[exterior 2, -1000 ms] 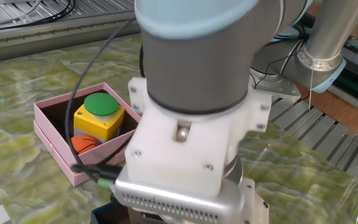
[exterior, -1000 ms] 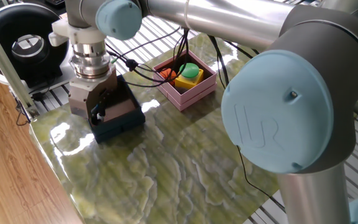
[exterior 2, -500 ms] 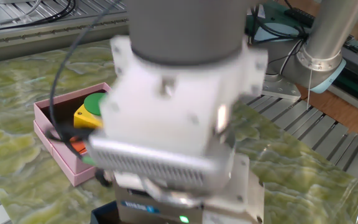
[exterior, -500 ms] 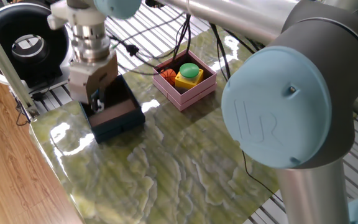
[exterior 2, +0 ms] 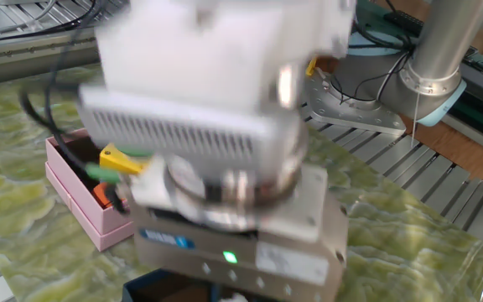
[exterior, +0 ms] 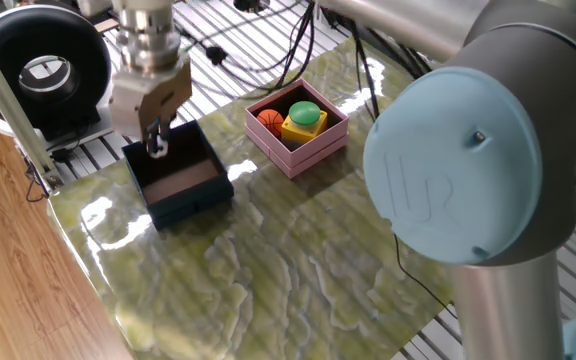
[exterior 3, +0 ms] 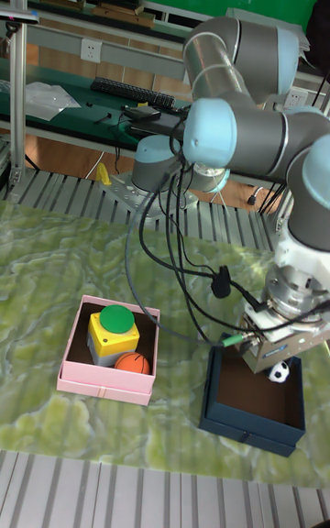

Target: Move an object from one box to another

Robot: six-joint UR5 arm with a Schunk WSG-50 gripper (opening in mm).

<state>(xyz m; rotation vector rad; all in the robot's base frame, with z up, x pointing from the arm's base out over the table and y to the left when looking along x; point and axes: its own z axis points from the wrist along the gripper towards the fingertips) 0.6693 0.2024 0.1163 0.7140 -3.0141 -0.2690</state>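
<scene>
The navy box (exterior: 183, 198) (exterior 3: 252, 422) stands at the table's left end, its brownish floor bare. Just above it hangs my gripper (exterior: 156, 142) (exterior 3: 278, 368), shut on a small white ball with black spots (exterior 3: 279, 372) (exterior: 157, 150). The pink box (exterior: 304, 155) (exterior 3: 99, 383) (exterior 2: 72, 198) sits apart from it and holds a yellow button with a green cap (exterior: 303, 117) (exterior 3: 115, 326) and an orange ball (exterior: 269, 119) (exterior 3: 134, 364). In the other fixed view the blurred wrist fills the frame and hides the fingers.
The green marbled table top (exterior: 288, 270) ends close behind the navy box, with metal slats beyond. A black round device (exterior: 38, 65) stands off the table's far left corner. Cables (exterior 3: 174, 262) trail from the wrist over the table.
The gripper has risen straight up out of the navy box, carrying the small white ball. The pink box and its contents have not moved.
</scene>
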